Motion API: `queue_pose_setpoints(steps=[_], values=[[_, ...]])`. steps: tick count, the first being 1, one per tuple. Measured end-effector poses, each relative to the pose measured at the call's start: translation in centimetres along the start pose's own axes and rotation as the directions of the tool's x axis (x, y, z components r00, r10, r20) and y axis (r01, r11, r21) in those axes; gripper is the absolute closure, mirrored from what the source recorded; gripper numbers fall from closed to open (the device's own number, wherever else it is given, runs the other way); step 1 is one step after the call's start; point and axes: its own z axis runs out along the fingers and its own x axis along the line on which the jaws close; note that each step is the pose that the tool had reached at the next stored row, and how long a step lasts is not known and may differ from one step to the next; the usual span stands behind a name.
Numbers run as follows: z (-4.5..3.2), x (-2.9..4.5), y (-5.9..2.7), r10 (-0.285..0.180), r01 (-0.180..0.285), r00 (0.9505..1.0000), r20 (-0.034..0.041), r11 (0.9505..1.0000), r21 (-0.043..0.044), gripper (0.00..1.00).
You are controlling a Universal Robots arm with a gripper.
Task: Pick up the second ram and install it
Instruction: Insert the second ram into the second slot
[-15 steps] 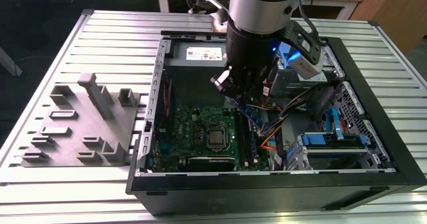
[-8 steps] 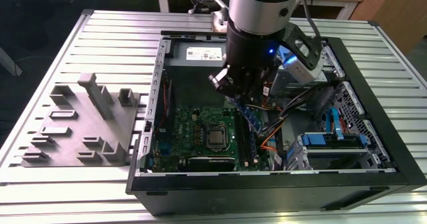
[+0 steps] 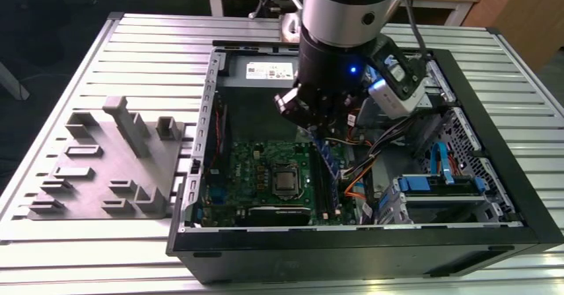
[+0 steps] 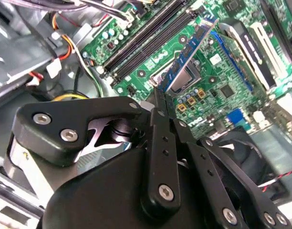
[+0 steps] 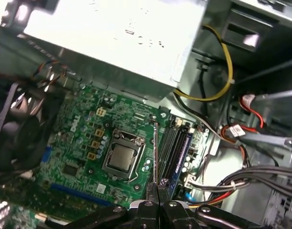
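Hanging over the open case (image 3: 352, 249), the gripper (image 3: 319, 131) pinches one end of the ram (image 3: 329, 155) tight between its tips. The stick slants down from it towards the board (image 3: 255, 176).

In the second wrist view the gripper (image 4: 160, 98) holds the ram (image 4: 189, 50) with its flat blue face showing, reaching out over the socket (image 4: 186, 81) and partly covering it. The slots (image 4: 151, 40) lie alongside. In the first wrist view the ram (image 5: 155, 152) is edge-on, a thin line running from the gripper (image 5: 158, 190) between the socket (image 5: 122, 157) and the slots (image 5: 173, 148), at an angle to them and just beside them. Whether its lower edge touches a slot cannot be told.

The power supply (image 5: 112, 33) walls off one side of the board. A yellow cable (image 5: 222, 90) loops beside it, and a bundle of grey, red and black cables (image 5: 251, 176) crowds the far side of the slots. The fan (image 5: 15, 138) sits beyond the socket, well apart from the ram. At the exterior view's right a drive cage (image 3: 440, 186) with blue tabs stands near the slots, with orange wires (image 3: 352, 189) between. The grey fixture (image 3: 115, 163) stands on the table (image 3: 70, 262), just beside the case at the exterior view's left.

There is one arm (image 3: 344, 18), one gripper, one ram in it, one socket, one fan, one power supply and one fixture bearing several upright slabs. The slots are a bank of parallel rails, and their number is unclear.
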Motion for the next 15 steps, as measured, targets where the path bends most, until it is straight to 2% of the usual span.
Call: queue_pose_setpoints(steps=[4, 8, 12, 15], values=[[0.08, 0.00, 0.00, 0.074, -0.074, 0.9973, 0.0022, 0.9973, 0.0033, 0.92], [0.17, 0.01, -0.01, 0.146, -0.146, 0.9893, 0.0045, 0.9893, 0.0064, 0.92], [0.25, 0.01, -0.01, 0.216, -0.216, 0.9763, 0.0071, 0.9762, 0.0093, 0.92], [0.32, 0.01, -0.01, 0.270, -0.270, 0.9628, 0.0092, 0.9627, 0.0113, 0.92]])
